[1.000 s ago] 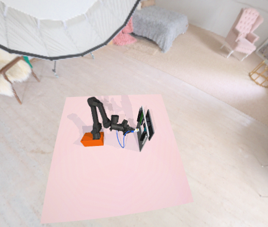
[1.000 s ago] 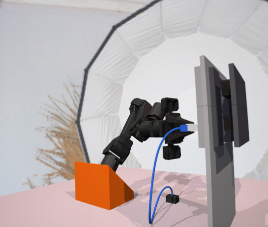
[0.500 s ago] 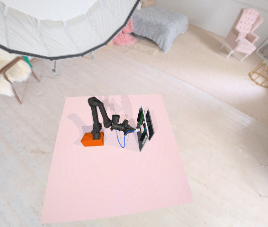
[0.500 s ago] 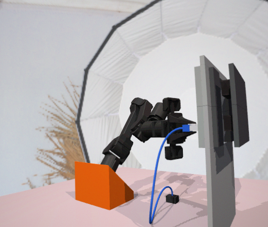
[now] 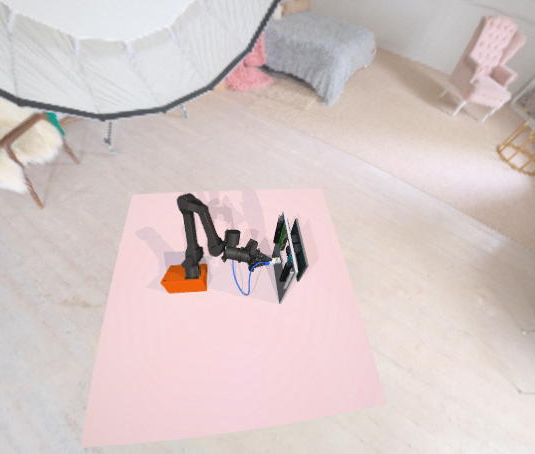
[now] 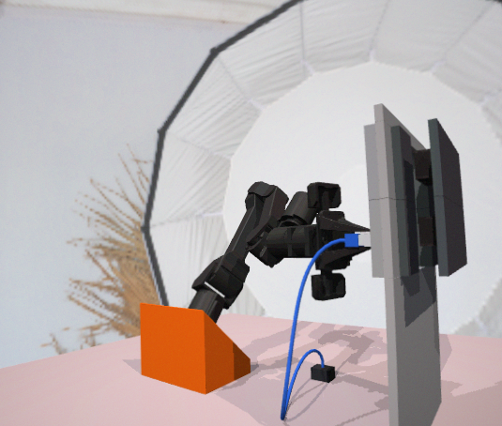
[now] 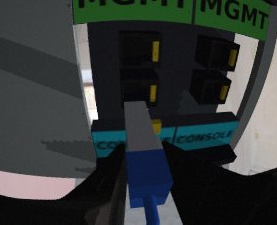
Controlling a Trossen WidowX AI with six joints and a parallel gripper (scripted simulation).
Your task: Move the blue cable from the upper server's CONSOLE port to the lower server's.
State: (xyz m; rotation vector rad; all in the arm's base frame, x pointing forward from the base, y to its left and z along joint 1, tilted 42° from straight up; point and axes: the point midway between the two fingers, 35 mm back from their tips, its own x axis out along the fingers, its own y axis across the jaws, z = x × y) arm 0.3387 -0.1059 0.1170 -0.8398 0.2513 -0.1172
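Hand [image 5: 271, 261] [image 6: 370, 239] [image 7: 142, 149] narrowed on the plug [image 5: 275, 262] [image 6: 351, 240] [image 7: 148, 171], we aim its pale nose toward twelve o'clock in the wrist view, presumably for straight entry; the blue cable [image 5: 235, 280] [image 6: 296, 310] [image 7: 151, 211] trails toward six, leaving the front unobstructed. Seating we cannot confirm.

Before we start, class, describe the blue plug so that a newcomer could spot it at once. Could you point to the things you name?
Find the orange base block [image 5: 183, 285] [image 6: 172, 349], then follow the black arm to its gripper [image 5: 271, 260] [image 6: 370, 239]. Between those fingers sits the plug [image 6: 352, 240] [image 7: 148, 171], blue behind and pale in front. Unlike the black block [image 6: 323, 373] low on the pink surface, it is held up beside the panels.
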